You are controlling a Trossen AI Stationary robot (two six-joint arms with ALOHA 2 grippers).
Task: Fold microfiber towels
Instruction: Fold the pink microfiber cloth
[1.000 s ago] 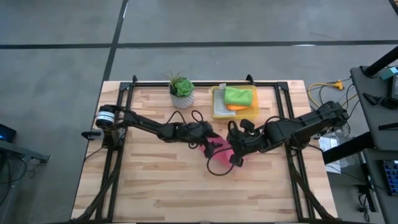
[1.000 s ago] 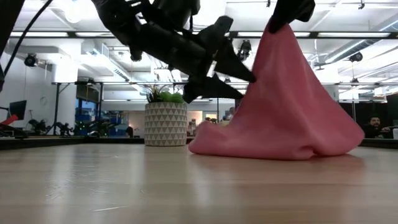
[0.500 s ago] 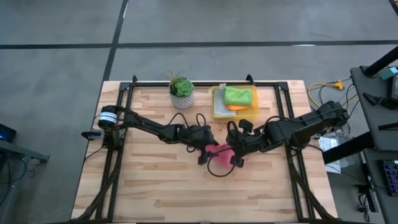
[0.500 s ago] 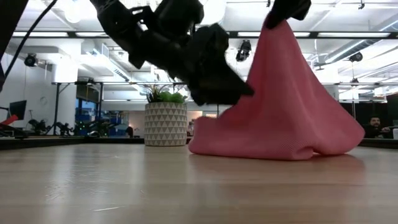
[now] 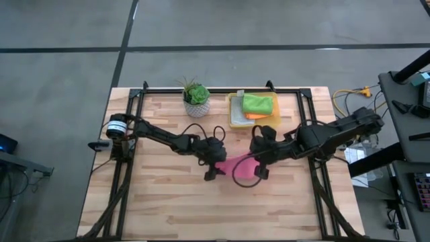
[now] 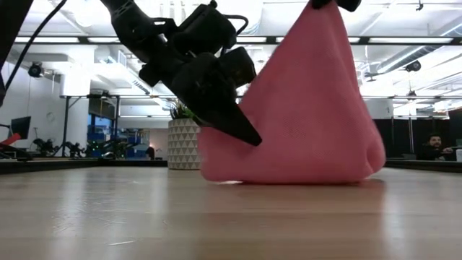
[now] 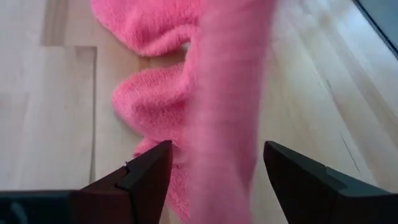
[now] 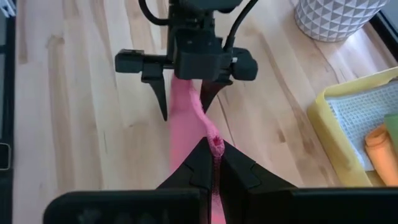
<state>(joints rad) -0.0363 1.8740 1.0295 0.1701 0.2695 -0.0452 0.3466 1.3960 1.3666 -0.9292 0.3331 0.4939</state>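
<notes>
One pink towel [image 6: 310,115]: top corner pinched in right gripper [image 8: 215,144], hanging to the table [image 5: 168,202]. Left gripper [image 7: 214,168], fingers spread, empty, straddles its hanging edge, which lies between them.

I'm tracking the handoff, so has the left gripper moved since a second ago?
Yes. In the high view the left gripper, open, has swung farther from the potted plant, toward the table's near edge, straddling the pink towel.
</notes>
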